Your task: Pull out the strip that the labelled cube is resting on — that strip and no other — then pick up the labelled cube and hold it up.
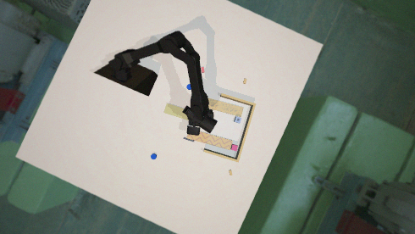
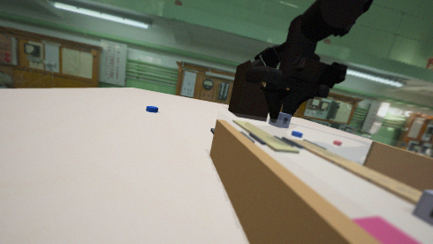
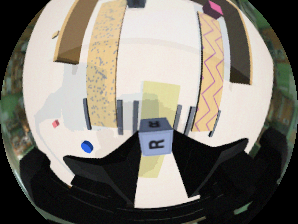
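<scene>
The blue-grey cube marked R [image 2: 280, 118] [image 3: 156, 143] is between the two black fingers of my gripper [image 3: 154, 132], which is shut on it. It is held above the table and the plain yellow-green strip. That strip [image 1: 173, 110] [image 2: 268, 138] [image 3: 160, 95] lies flat, largely outside the wooden frame's open side. The arm hides the cube in the top view. A speckled strip [image 1: 229, 108] [image 3: 102, 65] and a zigzag strip [image 1: 212, 140] [image 3: 211, 65] lie inside the frame. Another blue-grey cube [image 1: 238, 119] [image 2: 426, 207] sits near the speckled strip's far end.
The wooden frame [image 1: 246, 131] [image 2: 265, 177] has raised walls. A pink cube [image 1: 234, 147] [image 3: 213, 9] sits at the zigzag strip's far end. Thin dark guides [image 3: 191, 120] flank the strips. Blue discs [image 1: 153, 156] [image 1: 189, 86] and a small red block [image 1: 202, 69] [image 3: 55, 123] lie outside.
</scene>
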You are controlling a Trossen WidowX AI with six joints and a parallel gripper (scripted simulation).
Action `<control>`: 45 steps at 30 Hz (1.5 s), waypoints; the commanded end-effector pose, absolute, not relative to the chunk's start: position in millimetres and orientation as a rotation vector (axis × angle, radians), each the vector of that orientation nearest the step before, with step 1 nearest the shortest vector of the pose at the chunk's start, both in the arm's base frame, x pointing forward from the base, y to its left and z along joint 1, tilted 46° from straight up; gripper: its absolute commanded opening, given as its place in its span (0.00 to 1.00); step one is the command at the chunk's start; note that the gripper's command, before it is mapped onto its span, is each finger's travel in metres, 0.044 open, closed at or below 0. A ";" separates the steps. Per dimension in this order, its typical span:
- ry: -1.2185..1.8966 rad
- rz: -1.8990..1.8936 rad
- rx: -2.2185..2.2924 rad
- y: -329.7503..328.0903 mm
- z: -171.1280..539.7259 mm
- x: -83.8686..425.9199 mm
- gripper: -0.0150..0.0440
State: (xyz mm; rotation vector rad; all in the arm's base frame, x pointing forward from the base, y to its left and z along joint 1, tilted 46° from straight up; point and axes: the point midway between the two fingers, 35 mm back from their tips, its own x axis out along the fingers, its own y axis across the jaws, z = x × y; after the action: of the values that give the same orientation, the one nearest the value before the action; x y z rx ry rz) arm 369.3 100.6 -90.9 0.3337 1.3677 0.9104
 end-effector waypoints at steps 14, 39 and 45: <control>1.370 0.909 0.334 89.7 -82.8 323.2 0.25; 1.371 0.908 0.334 62.3 -57.2 298.0 0.25; 1.371 0.908 0.334 62.3 -57.2 298.0 0.25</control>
State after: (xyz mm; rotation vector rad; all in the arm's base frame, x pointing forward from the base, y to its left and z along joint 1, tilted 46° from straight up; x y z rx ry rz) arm 298.4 63.1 -56.9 0.3402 1.3685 0.9090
